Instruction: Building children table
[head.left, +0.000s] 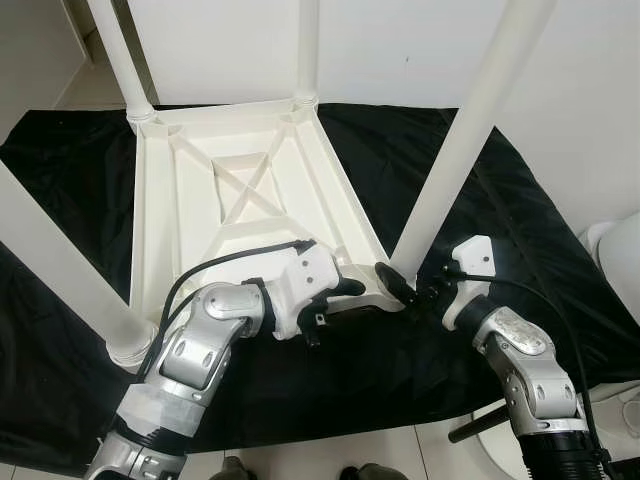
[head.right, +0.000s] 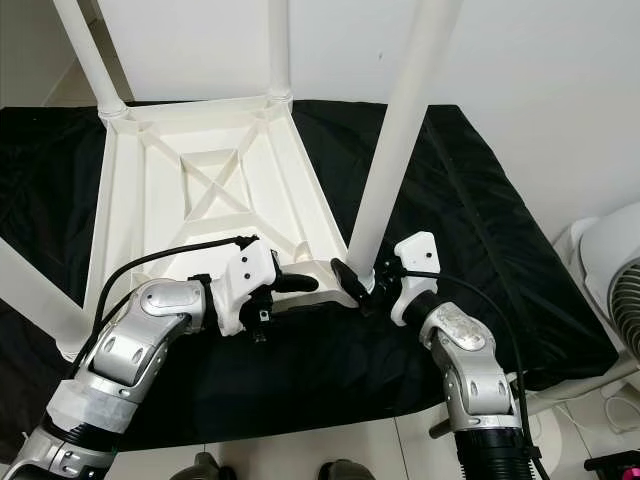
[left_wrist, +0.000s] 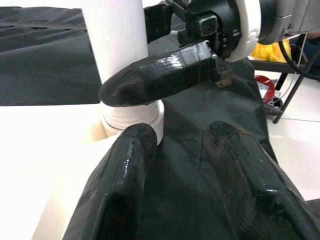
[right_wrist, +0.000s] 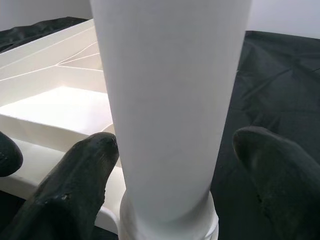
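Looking down from the head camera, I have the black sheet (head.left: 560, 250) spread over a raised table top across most of the frame, and on it the white children's table (head.left: 160, 215) lying upside down, left of centre, its ribbed underside up. Four white legs rise from its corners; the near right leg (head.left: 450, 160) climbs from centre toward the upper right.

My right tool (head.left: 408, 291), just right of centre, is spread wide with a finger (right_wrist: 75, 185) on either side of that leg's base, not clamped on it as far as I can see. My left tool (head.left: 345, 290), at centre, rests at the table's near edge beside the same corner socket (left_wrist: 131, 117), fingers moderately apart and empty.

Risks as I judge them: the two tools sit almost touching, so a careless move could knock them together. Pushing the leg sideways rather than straight into the socket could leave it crooked or loosen it, and the smooth plastic may slip through my fingers.
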